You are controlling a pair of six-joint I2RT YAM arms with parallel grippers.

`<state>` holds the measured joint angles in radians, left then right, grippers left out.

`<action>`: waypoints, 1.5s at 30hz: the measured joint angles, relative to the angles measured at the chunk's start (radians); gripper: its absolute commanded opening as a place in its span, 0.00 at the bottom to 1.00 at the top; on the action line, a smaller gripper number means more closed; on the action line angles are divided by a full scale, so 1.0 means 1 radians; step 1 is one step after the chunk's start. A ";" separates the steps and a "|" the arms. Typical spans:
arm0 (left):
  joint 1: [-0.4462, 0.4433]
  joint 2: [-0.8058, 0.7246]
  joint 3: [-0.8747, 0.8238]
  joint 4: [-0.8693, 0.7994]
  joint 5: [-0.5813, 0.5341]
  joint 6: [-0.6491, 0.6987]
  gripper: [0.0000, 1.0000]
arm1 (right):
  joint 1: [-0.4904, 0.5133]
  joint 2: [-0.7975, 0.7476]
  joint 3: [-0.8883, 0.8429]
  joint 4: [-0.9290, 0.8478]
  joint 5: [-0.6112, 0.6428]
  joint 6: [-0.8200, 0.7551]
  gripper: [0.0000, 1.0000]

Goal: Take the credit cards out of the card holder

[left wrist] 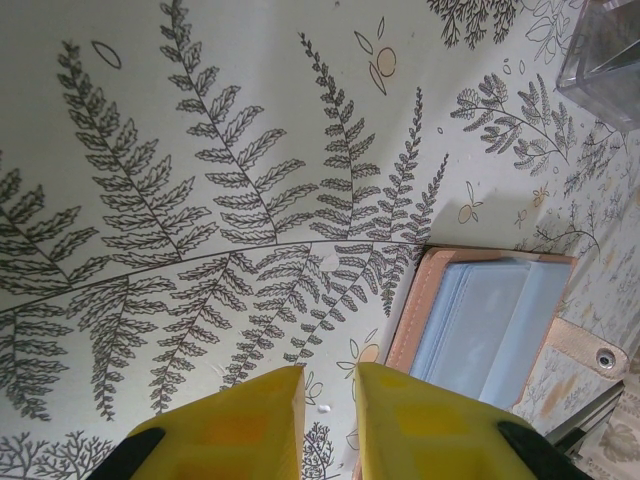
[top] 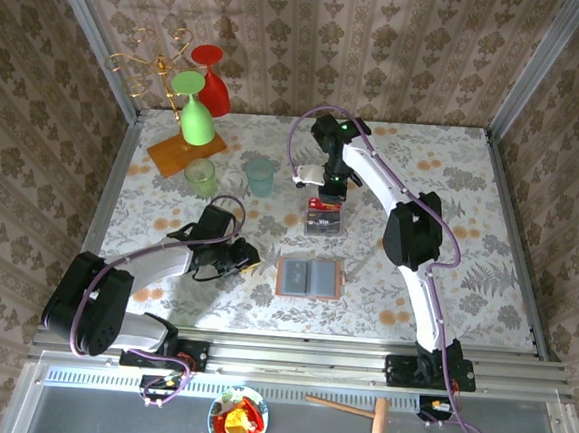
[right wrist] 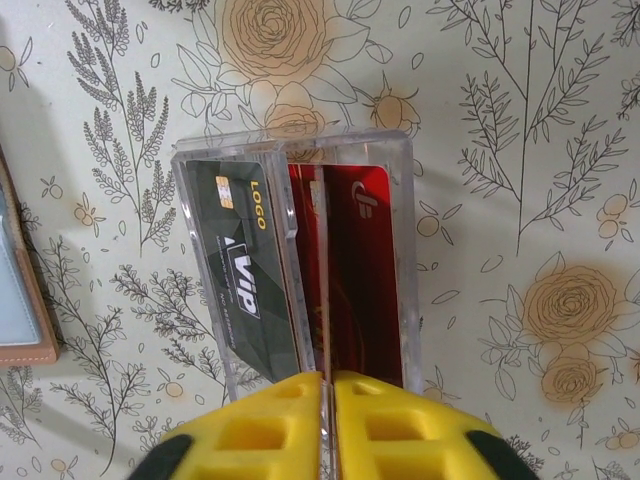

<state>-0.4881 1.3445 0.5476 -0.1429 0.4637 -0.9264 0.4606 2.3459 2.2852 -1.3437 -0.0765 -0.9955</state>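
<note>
Left jaws: slightly apart, empty, low over the surface (top: 472, 191). The card holder (top: 310, 277) lies open and flat just beside them at 3 o'clock, grey-blue pockets up. Near the holder, at 12 o'clock, a clear tray (right wrist: 295, 143) holds the credit cards (top: 325, 217): a black card (right wrist: 240, 290) and a red card (right wrist: 365, 280). Right jaws: over the tray, almost together; whether they pinch a card cannot be told.
</note>
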 measured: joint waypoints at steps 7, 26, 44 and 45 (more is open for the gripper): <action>0.000 0.000 0.000 0.000 0.001 0.000 0.22 | -0.002 -0.001 0.000 0.010 0.023 0.008 0.21; -0.034 0.037 0.021 0.040 0.031 0.000 0.24 | 0.037 -0.312 -0.404 0.276 0.046 0.322 0.23; -0.162 0.073 0.025 0.133 0.030 -0.024 0.25 | 0.126 -0.624 -0.860 0.600 -0.038 0.904 0.25; -0.167 0.077 0.025 0.137 0.029 -0.026 0.25 | 0.131 -0.635 -0.885 0.622 -0.048 0.946 0.25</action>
<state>-0.6552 1.4216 0.5724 -0.0055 0.4931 -0.9527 0.5919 1.7107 1.3998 -0.7219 -0.1249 -0.0494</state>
